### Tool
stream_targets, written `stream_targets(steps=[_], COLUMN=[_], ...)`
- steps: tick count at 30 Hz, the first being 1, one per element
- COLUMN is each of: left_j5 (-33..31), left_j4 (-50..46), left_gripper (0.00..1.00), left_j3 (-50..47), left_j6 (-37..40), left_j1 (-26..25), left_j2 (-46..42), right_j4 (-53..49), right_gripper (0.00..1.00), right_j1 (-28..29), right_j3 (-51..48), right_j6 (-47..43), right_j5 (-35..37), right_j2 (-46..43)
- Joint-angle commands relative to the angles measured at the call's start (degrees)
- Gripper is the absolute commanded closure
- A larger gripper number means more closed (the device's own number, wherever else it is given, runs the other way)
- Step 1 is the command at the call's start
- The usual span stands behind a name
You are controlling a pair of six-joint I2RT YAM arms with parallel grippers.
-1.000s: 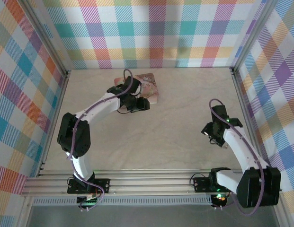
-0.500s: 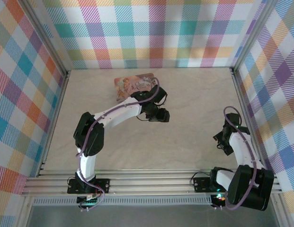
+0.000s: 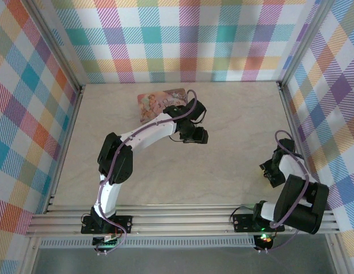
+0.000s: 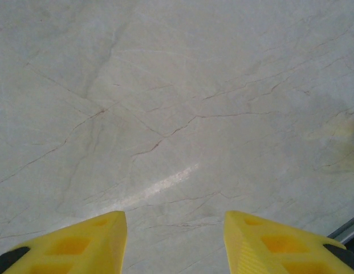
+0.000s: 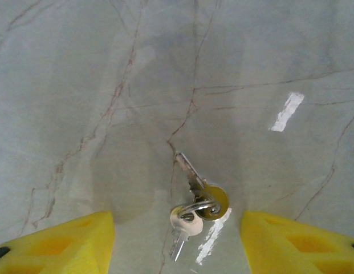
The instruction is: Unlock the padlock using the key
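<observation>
Two keys on one ring [image 5: 198, 205], one brass-headed and one silvery, lie flat on the marble table [image 5: 80, 85]. My right gripper [image 5: 177, 217] hangs over them, open, a yellow finger [image 5: 68, 242] on each side and a gap to the keys on both. From above, the right gripper [image 3: 271, 171] sits near the right wall. My left gripper [image 4: 175, 220] is open over bare marble with nothing between its fingers [image 4: 74, 245]; from above the left gripper [image 3: 195, 136] is at mid-table, right of the pink tin [image 3: 157, 101]. The padlock is out of view.
The pink illustrated tin lies at the back of the table, partly under the left arm [image 3: 148, 130]. Plaid walls close in the back and both sides. A metal rail [image 3: 182, 220] runs along the near edge.
The left arm has swung right, off the tin and out over the table's middle. The right arm has folded back toward the right wall, and its jaws have narrowed a little.
</observation>
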Motion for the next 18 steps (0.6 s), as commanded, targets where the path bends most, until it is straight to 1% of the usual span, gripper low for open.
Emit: stream_targets(steps=[1, 5, 8, 10, 14, 18], left_j5=[-0.54, 0.44, 0.92, 0.84, 1.32, 1.09], left_j4=[-2.41, -2.1, -2.38, -2.82, -2.04, -0.91], left_gripper=[0.52, 0.52, 0.52, 0.52, 0.52, 0.52], left_j3=[1.57, 1.32, 2.65, 3.75, 3.78, 1.97], left_j6=[-0.99, -2.59, -3.3, -3.71, -4.43, -5.04], left_j1=[-1.01, -1.05, -1.31, -1.54, -1.9, -2.4], left_j2=[0.57, 0.62, 1.63, 2.04, 2.35, 2.42], right_j4=[4.01, 3.18, 2.95, 3.07, 3.02, 2.14], right_gripper=[0.39, 0.39, 0.42, 0.47, 0.64, 0.73], right_j1=[-0.51, -0.69, -0.68, -0.64, -0.66, -0.64], right_j3=[1.68, 3.97, 4.78, 4.2, 3.4, 3.78], right_j6=[-1.16, -1.74, -2.42, -2.17, -3.32, -5.98], right_j5=[-2.85, -3.96, -4.84, -5.05, -6.27, -6.19], right_j2=[2.64, 5.57, 6.91, 7.39, 7.5, 7.46])
